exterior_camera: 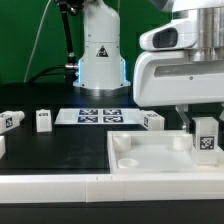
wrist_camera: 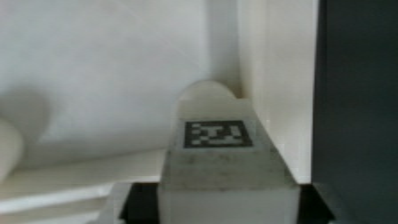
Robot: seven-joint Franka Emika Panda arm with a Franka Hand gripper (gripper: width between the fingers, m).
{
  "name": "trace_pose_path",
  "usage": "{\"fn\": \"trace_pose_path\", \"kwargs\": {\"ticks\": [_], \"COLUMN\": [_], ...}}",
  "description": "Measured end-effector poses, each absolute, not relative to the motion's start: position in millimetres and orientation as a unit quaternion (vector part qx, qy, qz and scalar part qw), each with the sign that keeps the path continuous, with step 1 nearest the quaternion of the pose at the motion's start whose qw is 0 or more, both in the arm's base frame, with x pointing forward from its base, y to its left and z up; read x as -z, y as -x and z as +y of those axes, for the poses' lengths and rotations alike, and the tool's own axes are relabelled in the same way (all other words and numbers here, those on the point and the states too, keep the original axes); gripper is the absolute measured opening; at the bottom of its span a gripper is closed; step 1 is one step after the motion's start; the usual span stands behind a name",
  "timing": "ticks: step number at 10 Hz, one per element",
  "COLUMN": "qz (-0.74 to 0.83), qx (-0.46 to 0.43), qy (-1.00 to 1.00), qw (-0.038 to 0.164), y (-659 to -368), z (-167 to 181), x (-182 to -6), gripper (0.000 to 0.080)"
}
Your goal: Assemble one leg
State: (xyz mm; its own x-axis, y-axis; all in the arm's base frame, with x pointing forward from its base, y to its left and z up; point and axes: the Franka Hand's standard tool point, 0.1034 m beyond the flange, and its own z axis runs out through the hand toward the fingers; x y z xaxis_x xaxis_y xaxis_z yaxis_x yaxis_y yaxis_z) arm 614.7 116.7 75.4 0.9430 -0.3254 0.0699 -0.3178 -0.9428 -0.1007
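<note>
My gripper (exterior_camera: 204, 130) is shut on a white leg (exterior_camera: 205, 139) with a black-and-white tag on its side. It holds the leg upright over the near right corner of the large flat white square piece (exterior_camera: 150, 158). In the wrist view the leg (wrist_camera: 219, 150) fills the middle, gripped between the dark fingers (wrist_camera: 143, 203), its rounded tip pointing at the white piece (wrist_camera: 107, 110) by a corner socket. Whether the leg touches the socket cannot be told. Other legs lie loose on the black table: one (exterior_camera: 12, 120) at the exterior view's left, one (exterior_camera: 43, 120) beside it, one (exterior_camera: 153, 120) near the middle.
The marker board (exterior_camera: 98, 115) lies flat behind the white piece. The robot's white base (exterior_camera: 100, 55) stands at the back. A white rail (exterior_camera: 60, 185) runs along the table's front edge. In the wrist view the dark table (wrist_camera: 361, 90) borders the white piece.
</note>
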Motion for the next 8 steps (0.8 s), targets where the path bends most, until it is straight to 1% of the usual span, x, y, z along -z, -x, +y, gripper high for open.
{"fn": "trace_pose_path", "kwargs": {"ticks": [1, 3, 5, 8], "qz": [0.239, 0.377, 0.5, 0.596], "qx": [0.049, 0.058, 0.049, 0.036], "qy": [0.968, 0.922, 0.862, 0.798], "qw": [0.053, 0.061, 0.073, 0.086], "y": [-614.9, -614.9, -614.5, -614.5], "z": [116.6, 117.2, 118.2, 117.6], "x": [-74.8, -74.9, -75.0, -74.9], "gripper": [0.029, 0.0291, 0.0291, 0.0291]}}
